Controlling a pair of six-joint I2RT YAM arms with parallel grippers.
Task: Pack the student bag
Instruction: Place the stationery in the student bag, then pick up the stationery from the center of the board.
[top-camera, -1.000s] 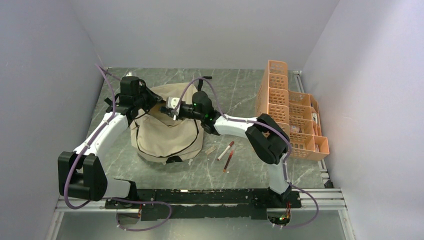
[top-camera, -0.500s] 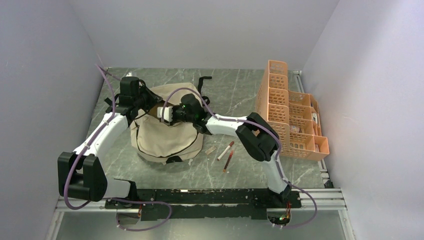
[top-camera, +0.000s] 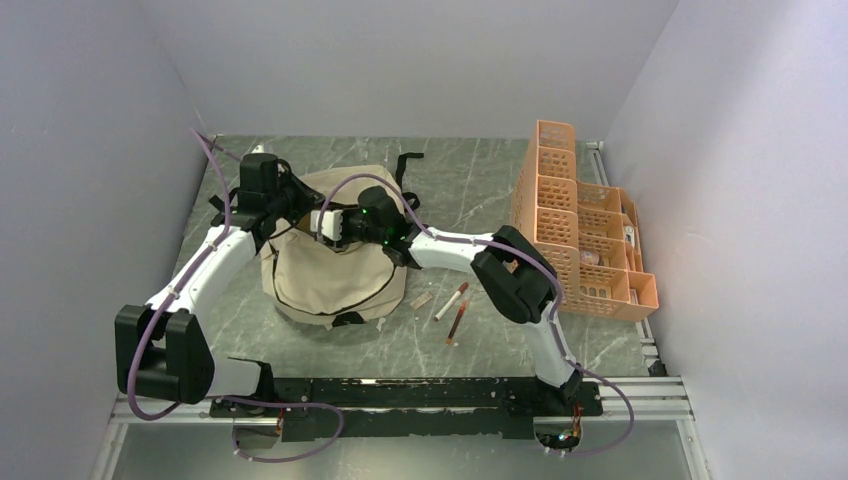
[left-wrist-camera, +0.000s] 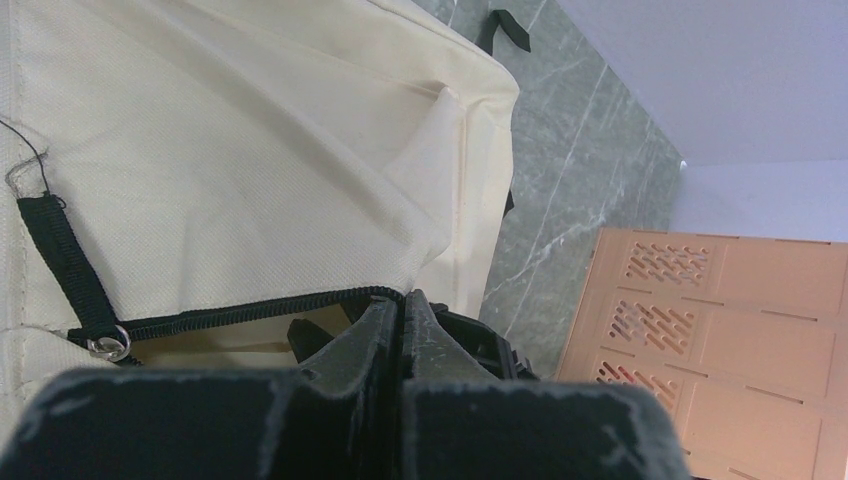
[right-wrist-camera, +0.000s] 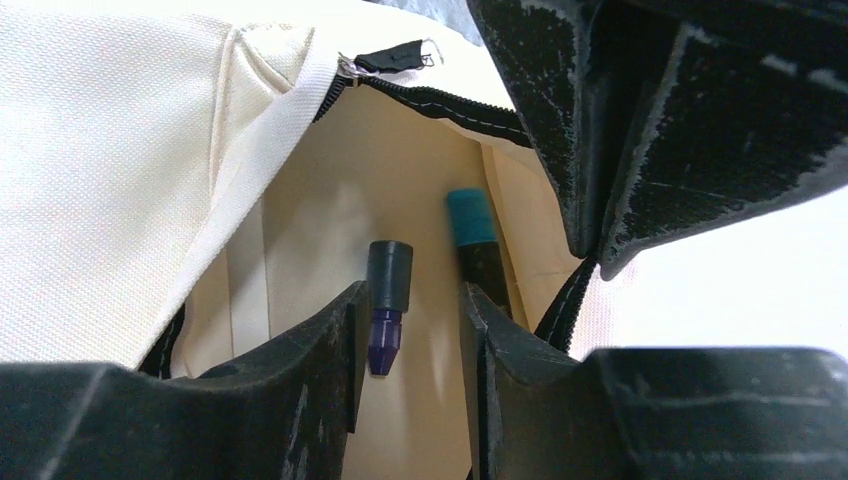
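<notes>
The student bag (top-camera: 330, 270), beige with black zipper lines, lies on the table to the left of the middle. My left gripper (top-camera: 297, 207) is shut on the zipper edge of the bag's mouth (left-wrist-camera: 403, 300) and holds it up. My right gripper (top-camera: 322, 222) reaches into that mouth from the right and stands open (right-wrist-camera: 412, 295). A dark marker with a purple tip (right-wrist-camera: 386, 300) lies loose between its fingers, against the pale lining. A second marker with a teal cap (right-wrist-camera: 470, 225) lies beside it inside the bag (right-wrist-camera: 120, 170).
The orange perforated organizer (top-camera: 580, 220) stands at the right edge. Two pens (top-camera: 452, 300) (top-camera: 458, 322) and a small beige piece (top-camera: 421, 299) lie on the marble right of the bag. A black strap (top-camera: 405, 162) trails behind the bag.
My right arm has moved left into the bag's mouth and its jaws have spread wider. The left gripper has kept its hold on the zipper edge.
</notes>
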